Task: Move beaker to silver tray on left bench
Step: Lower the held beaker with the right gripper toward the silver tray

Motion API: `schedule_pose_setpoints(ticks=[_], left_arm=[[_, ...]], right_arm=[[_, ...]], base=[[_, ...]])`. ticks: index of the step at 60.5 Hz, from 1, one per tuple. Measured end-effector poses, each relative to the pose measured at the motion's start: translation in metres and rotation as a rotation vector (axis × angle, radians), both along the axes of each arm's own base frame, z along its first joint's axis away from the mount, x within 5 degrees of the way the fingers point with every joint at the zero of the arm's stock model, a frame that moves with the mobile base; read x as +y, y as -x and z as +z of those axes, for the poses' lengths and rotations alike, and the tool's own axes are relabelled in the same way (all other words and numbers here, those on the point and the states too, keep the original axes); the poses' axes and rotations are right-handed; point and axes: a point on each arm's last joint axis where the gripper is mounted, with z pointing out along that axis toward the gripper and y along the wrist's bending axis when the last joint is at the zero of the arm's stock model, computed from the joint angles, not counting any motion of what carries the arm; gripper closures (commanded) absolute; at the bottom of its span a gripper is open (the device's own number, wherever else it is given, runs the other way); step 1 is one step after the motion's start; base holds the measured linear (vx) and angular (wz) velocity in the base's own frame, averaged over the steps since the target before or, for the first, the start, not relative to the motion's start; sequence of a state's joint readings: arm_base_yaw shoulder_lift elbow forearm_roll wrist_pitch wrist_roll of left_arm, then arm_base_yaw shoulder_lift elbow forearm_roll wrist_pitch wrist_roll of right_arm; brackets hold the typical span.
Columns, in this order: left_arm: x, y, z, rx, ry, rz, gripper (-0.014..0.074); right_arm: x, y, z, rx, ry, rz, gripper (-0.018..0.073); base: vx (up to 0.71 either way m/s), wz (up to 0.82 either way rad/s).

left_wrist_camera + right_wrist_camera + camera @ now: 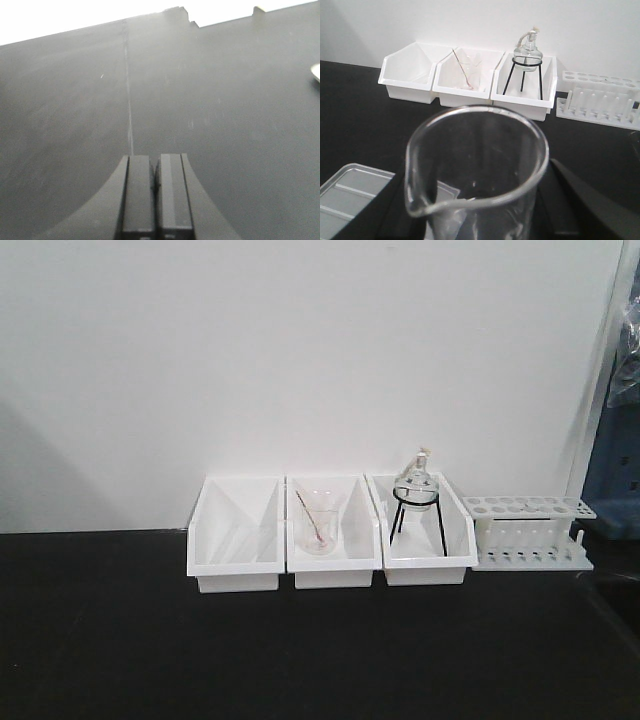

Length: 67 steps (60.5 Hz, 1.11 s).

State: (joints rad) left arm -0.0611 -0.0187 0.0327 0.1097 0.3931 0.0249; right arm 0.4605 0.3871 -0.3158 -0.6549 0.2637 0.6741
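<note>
The beaker (476, 165) is clear glass and fills the foreground of the right wrist view, upright, with its pouring lip turned to the lower left. The right end effector (480, 222) is clamped on it: dark fingers (582, 205) show on both sides of the glass wall. The silver tray (350, 192) lies low at the left of this view on the black surface (360, 115), and its near corner appears through the glass. Whether the beaker's base touches anything I cannot tell, because the bottom is cut off.

The left end effector (155, 192) has its two pads pressed together with nothing between them, and it hangs above bare dark surface with a thin pale seam (129, 100) running away from it.

In the front view three white bins stand in a row against the wall, touching each other. The left bin (233, 578) holds nothing visible. The middle bin (333, 576) holds a clear beaker with a pinkish rod (320, 525). The right bin (428, 572) holds a round flask (415, 485) on a black tripod (400, 522). A white test tube rack (530, 532) stands just beside the right bin
</note>
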Motion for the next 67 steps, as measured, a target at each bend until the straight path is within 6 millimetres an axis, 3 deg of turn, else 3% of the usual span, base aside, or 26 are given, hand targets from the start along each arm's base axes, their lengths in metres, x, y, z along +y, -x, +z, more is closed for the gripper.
schedule_pose_setpoints(ticks=[67], left_arm=[[0.0000, 0.0000, 0.0000, 0.000, 0.000, 0.000, 0.0595]], right_arm=[[0.0046, 0.0006, 0.0057, -0.058, -0.028, 0.049, 0.0571]], base=[[0.03, 0.02]])
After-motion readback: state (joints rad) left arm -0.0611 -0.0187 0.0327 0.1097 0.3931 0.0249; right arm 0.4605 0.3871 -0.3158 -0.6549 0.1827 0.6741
